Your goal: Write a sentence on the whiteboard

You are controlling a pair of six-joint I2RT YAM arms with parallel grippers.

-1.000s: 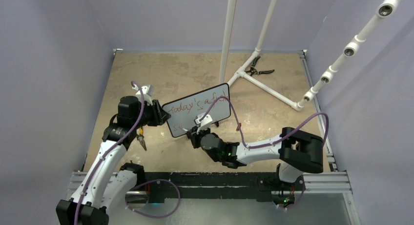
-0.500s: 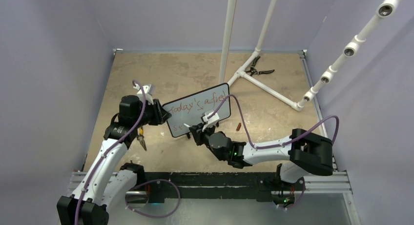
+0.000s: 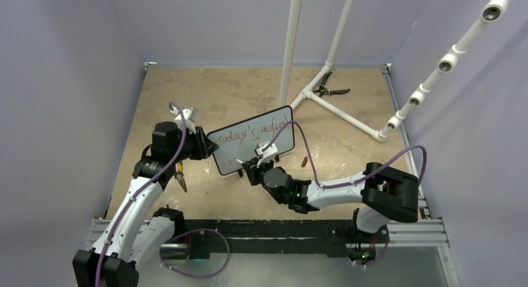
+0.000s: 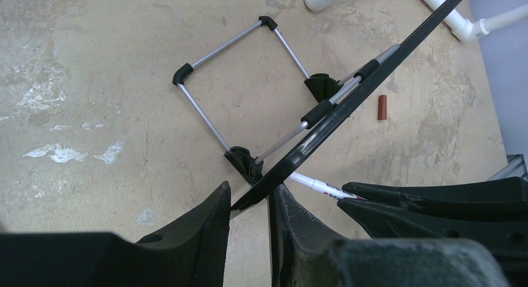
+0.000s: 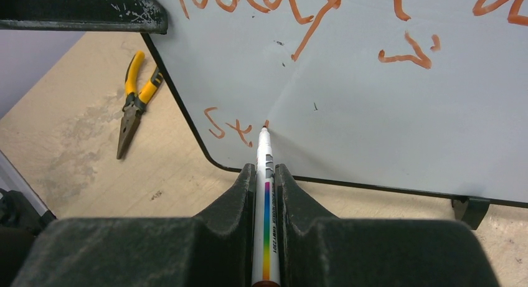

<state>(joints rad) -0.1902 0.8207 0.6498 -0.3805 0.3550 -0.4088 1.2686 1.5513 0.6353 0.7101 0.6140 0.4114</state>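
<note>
Right gripper (image 5: 264,169) is clamped tight on the marker (image 5: 266,193). Its tip touches the board (image 5: 386,112) just right of the red "St" on the lower line of the sentence (image 5: 240,125). Top line starts "Today's a". Board stands tilted on its feet, mid-table (image 3: 249,94). Left gripper (image 4: 249,203) straddles the board's left edge with a narrow gap; can't tell if it's pinching. Yellow pliers (image 5: 132,109) lie left of the board.

Right wrist view: top edge cuts the upper line of the sentence (image 5: 403,58), right edge the whiteboard (image 5: 373,144), bottom edge the marker (image 5: 266,206).
</note>
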